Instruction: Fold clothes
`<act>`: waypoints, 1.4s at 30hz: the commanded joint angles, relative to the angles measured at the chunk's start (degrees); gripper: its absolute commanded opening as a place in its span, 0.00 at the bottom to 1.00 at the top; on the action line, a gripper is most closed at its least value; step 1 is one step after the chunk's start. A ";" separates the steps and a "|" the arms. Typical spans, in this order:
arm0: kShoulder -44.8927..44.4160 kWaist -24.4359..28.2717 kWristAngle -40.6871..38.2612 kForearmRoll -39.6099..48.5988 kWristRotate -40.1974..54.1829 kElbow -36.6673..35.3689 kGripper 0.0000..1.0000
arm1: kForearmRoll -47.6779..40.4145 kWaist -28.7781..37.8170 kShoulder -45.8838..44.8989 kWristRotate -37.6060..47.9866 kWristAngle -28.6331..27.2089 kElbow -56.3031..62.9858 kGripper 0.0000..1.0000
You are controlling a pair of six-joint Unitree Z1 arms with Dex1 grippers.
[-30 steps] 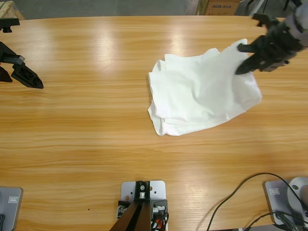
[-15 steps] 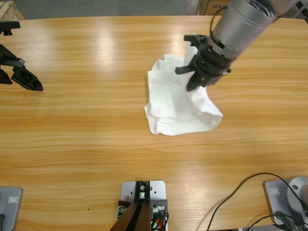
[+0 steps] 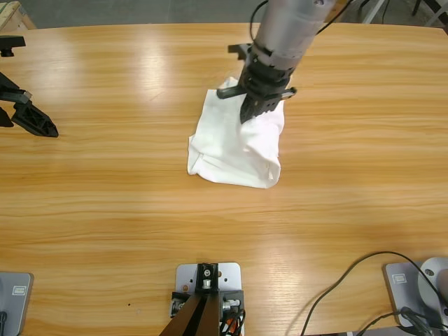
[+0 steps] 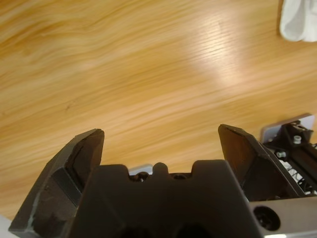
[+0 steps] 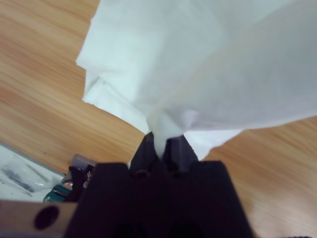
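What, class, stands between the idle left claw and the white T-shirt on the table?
Nothing visible: only bare wooden table lies between the open left claw and the T-shirt, which the right claw pinches.

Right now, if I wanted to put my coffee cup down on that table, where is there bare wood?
Plenty of room. The widest bare stretch runs to the right of the white T-shirt. The front strip below the shirt and the wood between it and the open left pincer are bare too. It is crowded only mid-table, where the right pincer grips the shirt.
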 commanded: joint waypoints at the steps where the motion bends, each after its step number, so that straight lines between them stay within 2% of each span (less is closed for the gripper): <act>1: -2.23 0.45 -1.10 0.42 0.68 2.20 0.90 | 2.38 3.94 8.30 0.10 1.00 -5.59 0.00; 12: -3.92 0.45 -1.10 0.12 0.76 4.26 0.90 | 19.33 4.91 18.71 -1.36 1.28 -34.01 0.00; 16: -4.15 0.45 -1.10 0.12 0.76 4.38 0.90 | 23.13 5.56 22.63 -1.78 3.88 -41.41 0.00; 17: -4.29 0.45 -1.10 0.12 0.76 4.49 0.90 | 23.62 5.90 23.19 -1.92 4.34 -42.54 0.16; 18: -4.39 0.45 -1.10 0.12 0.76 4.63 0.90 | 23.83 6.18 23.51 -1.92 4.62 -43.45 0.56; 19: -4.44 0.45 -1.10 0.12 0.76 4.72 0.90 | 23.88 6.53 23.67 -2.31 4.90 -44.42 0.83; 20: -4.44 0.45 -1.10 0.12 0.76 4.72 0.90 | 23.94 7.07 23.75 -3.25 5.11 -46.05 0.99; 31: -4.44 0.45 -1.10 0.12 0.76 4.96 0.90 | 26.61 8.23 25.86 -5.50 6.66 -59.57 1.00; 34: -4.44 0.45 -1.10 0.12 0.76 4.96 0.90 | 26.66 8.73 25.56 -6.65 4.92 -61.27 1.00; 37: -4.48 0.45 -1.10 0.12 0.76 4.98 0.90 | 26.78 8.74 23.31 -6.75 0.81 -61.15 1.00; 42: -4.39 0.45 -1.10 -0.06 0.76 5.05 0.90 | 26.78 8.73 21.08 -6.75 -4.03 -51.36 1.00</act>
